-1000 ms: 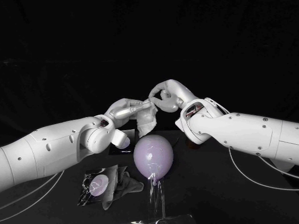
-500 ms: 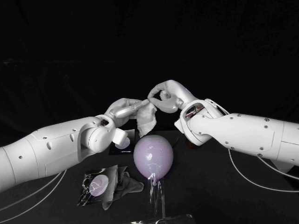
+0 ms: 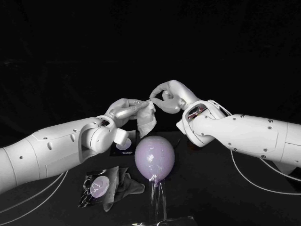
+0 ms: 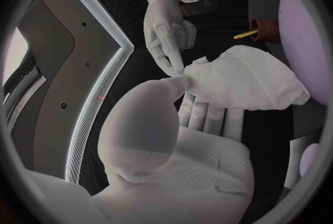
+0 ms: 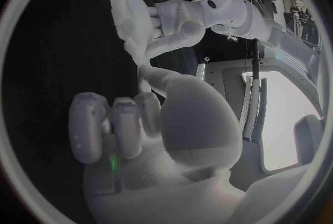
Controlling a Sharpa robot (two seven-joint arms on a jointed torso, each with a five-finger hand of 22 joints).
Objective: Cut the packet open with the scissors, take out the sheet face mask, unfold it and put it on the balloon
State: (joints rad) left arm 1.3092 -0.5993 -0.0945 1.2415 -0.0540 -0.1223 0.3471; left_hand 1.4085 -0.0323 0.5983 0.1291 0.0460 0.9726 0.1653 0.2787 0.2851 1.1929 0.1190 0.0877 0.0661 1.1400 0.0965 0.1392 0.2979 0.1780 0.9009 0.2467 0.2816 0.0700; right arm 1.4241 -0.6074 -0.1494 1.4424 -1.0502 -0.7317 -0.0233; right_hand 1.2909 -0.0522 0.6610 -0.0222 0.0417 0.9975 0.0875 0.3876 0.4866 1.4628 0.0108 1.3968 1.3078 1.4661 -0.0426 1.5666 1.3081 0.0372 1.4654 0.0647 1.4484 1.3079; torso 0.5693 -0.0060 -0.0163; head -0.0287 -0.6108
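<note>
right hand (image 5: pixel 163 135): palm facing the camera, most fingers (image 5: pixel 114 124) curled in over it, one digit raised with its tip against the near end of the sheet face mask (image 5: pixel 130 13). whether that end is pinched cannot be told. mask: pale, crumpled, a narrow strip folded on itself. left hand (image 5: pixel 177 21): closed on the mask's near end from one side, white arm (image 5: pixel 232 7) behind it.

Dim, black bkgd; wrist views fisheye-warped.

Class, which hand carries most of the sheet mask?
The left hand: the sheet mask drapes over its fingers, while the right hand only pinches one edge.
</note>
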